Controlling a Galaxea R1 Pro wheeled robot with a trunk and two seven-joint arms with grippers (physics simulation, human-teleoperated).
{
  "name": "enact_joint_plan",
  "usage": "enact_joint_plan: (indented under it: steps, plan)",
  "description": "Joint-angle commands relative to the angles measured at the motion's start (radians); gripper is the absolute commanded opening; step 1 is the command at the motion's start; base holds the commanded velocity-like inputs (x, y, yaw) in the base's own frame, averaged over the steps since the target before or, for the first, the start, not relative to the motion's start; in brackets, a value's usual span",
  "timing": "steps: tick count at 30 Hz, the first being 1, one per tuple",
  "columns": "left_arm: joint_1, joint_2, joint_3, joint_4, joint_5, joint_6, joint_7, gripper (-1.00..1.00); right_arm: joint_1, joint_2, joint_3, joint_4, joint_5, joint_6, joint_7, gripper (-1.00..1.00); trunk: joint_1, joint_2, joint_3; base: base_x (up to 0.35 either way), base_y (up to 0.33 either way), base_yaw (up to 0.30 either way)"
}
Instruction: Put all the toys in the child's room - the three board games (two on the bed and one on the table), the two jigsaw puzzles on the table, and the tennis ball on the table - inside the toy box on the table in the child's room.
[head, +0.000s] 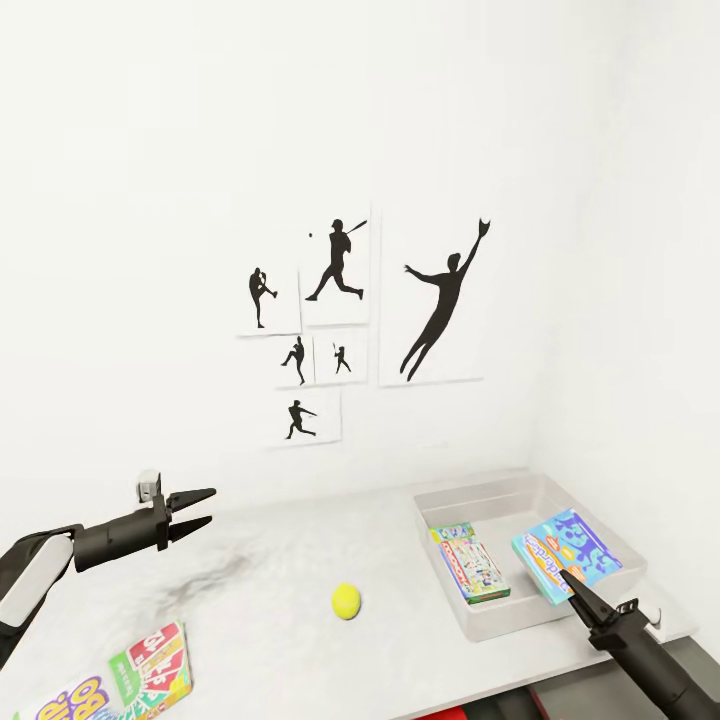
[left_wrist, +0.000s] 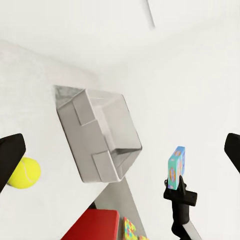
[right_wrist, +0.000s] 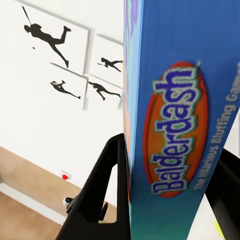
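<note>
A two-armed robot works at a pale desk (head: 280, 560) in a child's room, beneath black baseball-player silhouette pictures (head: 360, 320) on the white wall. The right gripper (head: 572, 588), reaching in from the lower right, has its jaws clamped on the edge of a light blue Balderdash board game (head: 567, 553), held tilted over the near right part of the translucent toy box (head: 480, 497) at the desk's right end. Close up, a dark finger (right_wrist: 107, 185) presses against each face of the box, its blue spine showing the game's name. A green-edged board game (head: 472, 563) already lies flat inside the toy box, to the left of the held one. The left gripper (head: 195, 508) hovers above the desk's left side, jaws parted and holding nothing. A tennis ball (head: 346, 601) sits on the desk between the grippers. A yellow-green-red board game (head: 152, 664) lies near the front left edge, overlapping a multicoloured item (head: 70, 700) that is cut off at the picture's edge.
</note>
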Motion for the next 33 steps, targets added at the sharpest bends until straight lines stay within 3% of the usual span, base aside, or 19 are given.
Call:
enact_joint_plan:
  steps: [1, 10, 14, 17, 20, 25, 29, 33]
  plan:
    - [0.000, 0.000, 0.001, 0.000, -0.003, 0.004, -0.004, 1.00, 0.000, 0.000, 0.000, 0.000, -0.004, 0.007, -0.003, -1.00, 0.000, -0.001, 0.000, 0.000, 0.000, 0.000]
    - [0.000, 0.003, 0.001, 0.000, -0.003, 0.005, -0.005, 1.00, -0.001, -0.007, 0.000, -0.005, -0.005, 0.021, -0.062, -1.00, 0.000, -0.001, 0.000, 0.000, 0.000, 0.000]
    - [0.000, 0.002, 0.001, 0.000, -0.003, 0.005, -0.005, 1.00, -0.015, -0.019, -0.001, -0.017, -0.003, 0.131, -0.181, -1.00, 0.000, -0.001, 0.000, 0.000, 0.000, 0.000]
    - [0.000, 0.002, 0.001, 0.000, -0.003, 0.005, -0.005, 1.00, -0.112, -0.051, -0.002, -0.040, -0.008, 0.242, -0.332, -1.00, 0.000, -0.001, 0.000, 0.000, 0.000, 0.000]
    - [0.000, 0.001, 0.002, 0.000, -0.003, 0.005, -0.005, 1.00, -0.224, -0.067, -0.002, -0.044, -0.013, 0.284, -0.443, -1.00, 0.000, -0.001, 0.000, 0.000, 0.000, 0.000]
    - [0.000, 0.001, 0.002, 0.001, -0.003, 0.005, -0.005, 1.00, -0.425, -0.074, -0.001, 0.015, -0.016, 0.308, -0.592, -1.00, 0.000, -0.001, 0.000, 0.000, 0.000, 0.000]
    - [0.000, 0.001, 0.002, 0.002, -0.003, 0.004, -0.004, 1.00, -0.540, -0.074, 0.000, 0.089, -0.015, 0.302, -0.739, -1.00, 0.000, -0.001, 0.000, 0.000, 0.000, 0.000]
    - [0.000, 0.000, 0.002, 0.002, -0.003, 0.004, -0.004, 1.00, -0.649, -0.073, -0.001, 0.176, -0.016, 0.296, -0.975, -1.00, 0.000, -0.001, 0.000, 0.000, 0.000, 0.000]
